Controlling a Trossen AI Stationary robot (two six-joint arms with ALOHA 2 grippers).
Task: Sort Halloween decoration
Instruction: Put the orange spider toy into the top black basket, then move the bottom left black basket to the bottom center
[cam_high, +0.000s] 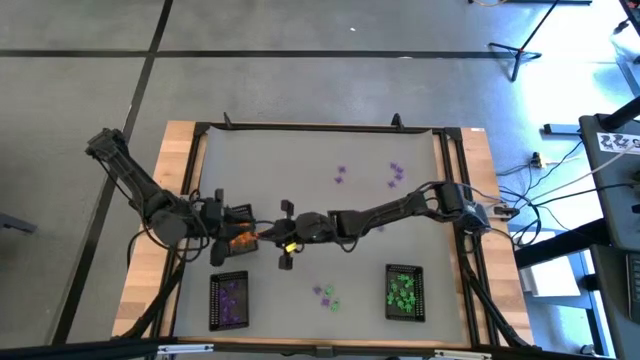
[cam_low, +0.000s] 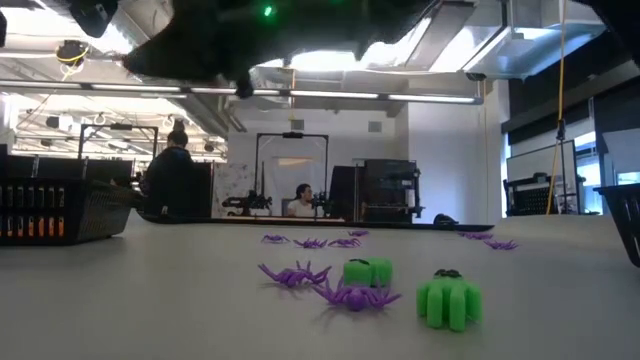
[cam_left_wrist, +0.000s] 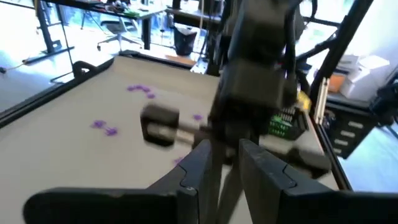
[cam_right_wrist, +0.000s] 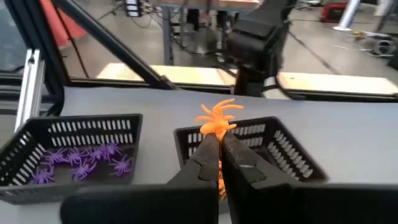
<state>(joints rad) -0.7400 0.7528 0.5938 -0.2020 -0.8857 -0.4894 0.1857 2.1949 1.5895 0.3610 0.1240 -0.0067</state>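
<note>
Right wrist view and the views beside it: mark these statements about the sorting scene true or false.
1. The right pincer is shut on an orange spider. True.
2. The tray with purple spiders is empty. False: several purple spiders lie in it.
3. A tray with green pieces stands near the table's front edge. True.
4. No loose decorations remain on the table. False: loose purple spiders and green pieces lie there.

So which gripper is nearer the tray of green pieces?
Right. The right gripper holds an orange spider by the tray of orange spiders, left of the green tray; the left gripper lies farther left still.
</note>
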